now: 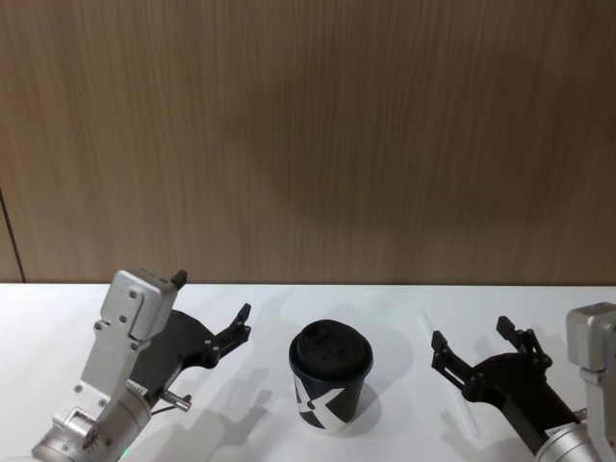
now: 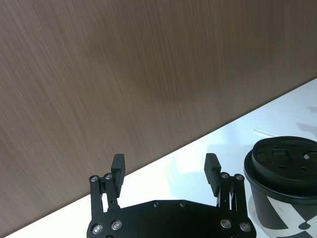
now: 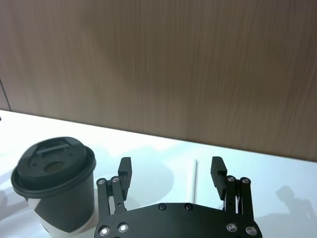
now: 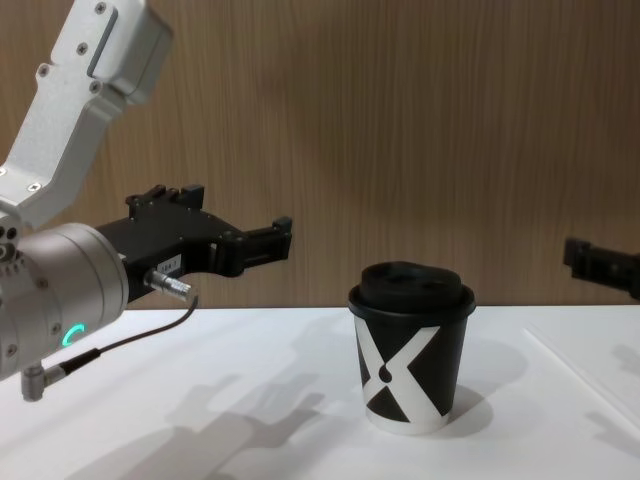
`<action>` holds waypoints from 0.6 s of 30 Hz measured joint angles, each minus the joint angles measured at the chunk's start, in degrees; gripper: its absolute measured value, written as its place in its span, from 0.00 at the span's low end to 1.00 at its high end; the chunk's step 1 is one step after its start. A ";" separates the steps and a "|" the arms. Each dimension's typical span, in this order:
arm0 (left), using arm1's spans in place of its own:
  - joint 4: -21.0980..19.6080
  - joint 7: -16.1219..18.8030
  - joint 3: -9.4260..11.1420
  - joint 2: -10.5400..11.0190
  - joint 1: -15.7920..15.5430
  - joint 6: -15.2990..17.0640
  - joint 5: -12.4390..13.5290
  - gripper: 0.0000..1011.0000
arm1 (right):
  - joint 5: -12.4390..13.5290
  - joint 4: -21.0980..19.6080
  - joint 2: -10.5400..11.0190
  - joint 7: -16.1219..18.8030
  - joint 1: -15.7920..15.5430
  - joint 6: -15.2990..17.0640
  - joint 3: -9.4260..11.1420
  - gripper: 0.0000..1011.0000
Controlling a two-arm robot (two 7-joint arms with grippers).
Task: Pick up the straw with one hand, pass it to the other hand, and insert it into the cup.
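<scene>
At the very first step, by the look of it: nothing gripped, passed or inserted.
Just under and ahead of the right claw (image 3: 171, 168), spread wide and empty: the white straw (image 3: 194, 178), flat on the desk (image 3: 267, 166). Farther over, between that claw and the left claw (image 1: 212, 298), likewise spread and empty: the lidded black paper cup (image 1: 330, 385), upright. No readable writing, just a white X-like mark (image 1: 313, 402).

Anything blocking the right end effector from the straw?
Nothing visible. The open right end effector hangs above the straw, which lies flat on the white table, apart from the lidded cup.
</scene>
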 joint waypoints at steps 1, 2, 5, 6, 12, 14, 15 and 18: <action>0.00 0.00 0.00 0.00 0.00 0.00 0.00 0.99 | 0.08 0.01 0.02 -0.05 0.00 0.45 0.12 0.99; 0.00 0.00 0.00 0.00 0.00 0.00 0.00 0.99 | 0.15 0.03 0.02 -0.09 0.00 0.90 0.19 0.99; 0.00 0.00 0.00 0.00 0.00 0.00 0.00 0.99 | 0.42 0.31 0.10 -0.15 0.00 2.38 0.57 0.99; 0.00 0.00 0.00 0.00 0.00 0.00 0.00 0.99 | 0.51 0.47 0.20 -0.15 0.00 2.91 0.69 0.99; 0.00 0.00 0.00 0.00 0.00 0.00 0.00 0.99 | 0.50 1.50 0.71 0.42 0.08 3.72 0.86 0.99; 0.00 0.00 0.00 0.00 0.00 0.00 0.00 0.99 | 0.20 2.09 1.06 0.94 0.16 3.59 0.71 0.99; 0.00 0.00 0.00 0.00 0.00 0.00 0.00 0.99 | -0.01 2.43 1.19 1.16 0.20 3.41 0.63 0.99; 0.00 0.01 -0.01 0.00 0.00 0.00 0.00 0.99 | -0.87 3.42 1.61 1.87 0.41 2.35 0.27 0.99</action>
